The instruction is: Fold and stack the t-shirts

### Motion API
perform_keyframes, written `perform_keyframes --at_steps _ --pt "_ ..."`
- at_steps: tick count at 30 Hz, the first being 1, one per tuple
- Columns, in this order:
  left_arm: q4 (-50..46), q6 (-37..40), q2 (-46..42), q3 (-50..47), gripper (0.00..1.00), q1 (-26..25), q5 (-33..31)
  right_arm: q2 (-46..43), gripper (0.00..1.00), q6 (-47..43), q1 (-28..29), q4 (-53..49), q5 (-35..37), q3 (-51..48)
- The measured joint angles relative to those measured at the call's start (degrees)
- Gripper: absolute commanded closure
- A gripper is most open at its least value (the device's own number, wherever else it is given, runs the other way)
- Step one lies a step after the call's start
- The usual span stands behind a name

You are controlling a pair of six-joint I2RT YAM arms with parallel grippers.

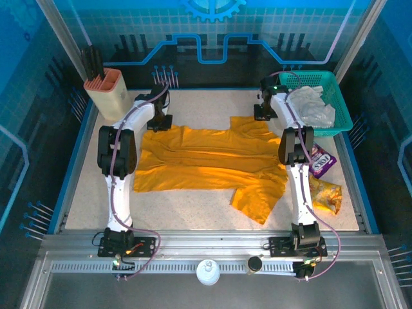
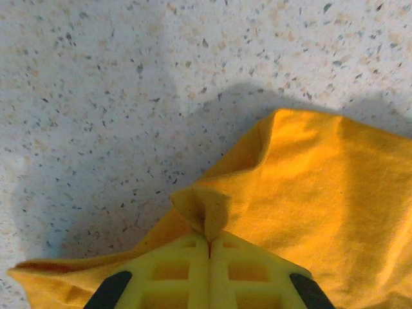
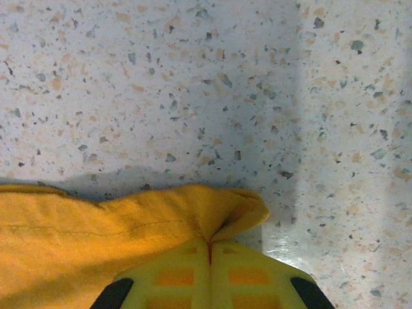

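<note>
The mustard-orange cloth t-shirt (image 1: 206, 161) is spread across the middle of the speckled stone-patterned table (image 1: 193, 209). It is creased in long folds, and one sleeve is trailed toward the near right. Its far left corner is taken by the left gripper (image 1: 158, 122). In the left wrist view the yellow fingers (image 2: 174, 273) are seen pressed together, and a small peak of orange cloth is pinched between their tips and lifted slightly off the table.

The far right corner of the same shirt is taken by the right gripper (image 1: 262, 114). In the right wrist view its yellow finger pads (image 3: 248, 273) are likewise closed against each other, with a rounded fold of the orange hem clamped between them and bare table beyond it.

The pale white-grey cloth t-shirt (image 1: 312, 106) is bunched inside the teal plastic mesh basket (image 1: 340, 96) at the far right corner, just right of the right gripper. A small purple packet (image 1: 322, 161) and, nearer, a shiny yellow snack packet (image 1: 326, 196) are found on the table to the right of the right arm, apart from the orange shirt. A beige holder (image 1: 106, 96) filled with dark handles is placed at the far left corner.
</note>
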Motion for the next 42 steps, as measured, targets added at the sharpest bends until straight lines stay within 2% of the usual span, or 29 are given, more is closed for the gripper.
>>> perform_keyframes --at_steps 5,8,11,19,23,29,35,42 --pt "-0.1 -1.7 -3.3 -0.7 1.00 -0.6 0.0 -4.0 1.00 -0.6 0.1 -0.6 -0.1 -4.6" --pt "-1.2 -3.0 -8.9 -0.4 1.00 -1.0 0.0 -11.0 1.00 -1.1 0.6 -1.2 0.5 -8.5" --pt "-2.6 -4.3 -16.0 1.2 1.00 -1.4 0.0 -23.0 1.00 -1.3 1.5 -0.7 1.7 -13.2" --pt "-7.4 -8.1 -39.2 5.0 1.00 -1.6 -0.7 -65.1 1.00 -1.4 3.7 3.3 4.3 -23.4" --pt "-11.4 -9.6 -49.4 6.7 1.00 -1.6 -1.5 -79.1 1.00 -1.4 3.8 2.3 4.9 -23.8" --pt "-16.0 -9.6 -64.1 8.0 1.00 -1.6 -1.9 -89.2 1.00 -1.4 3.8 -3.7 4.7 -17.4" --pt "-19.7 -9.3 -74.8 15.1 1.00 -1.6 -2.0 -93.1 1.00 -1.4 4.1 -10.3 4.1 -2.6" --pt "-21.7 -7.6 -78.6 21.7 1.00 -1.6 -2.0 -96.9 1.00 -2.2 4.1 -11.4 4.0 2.3"
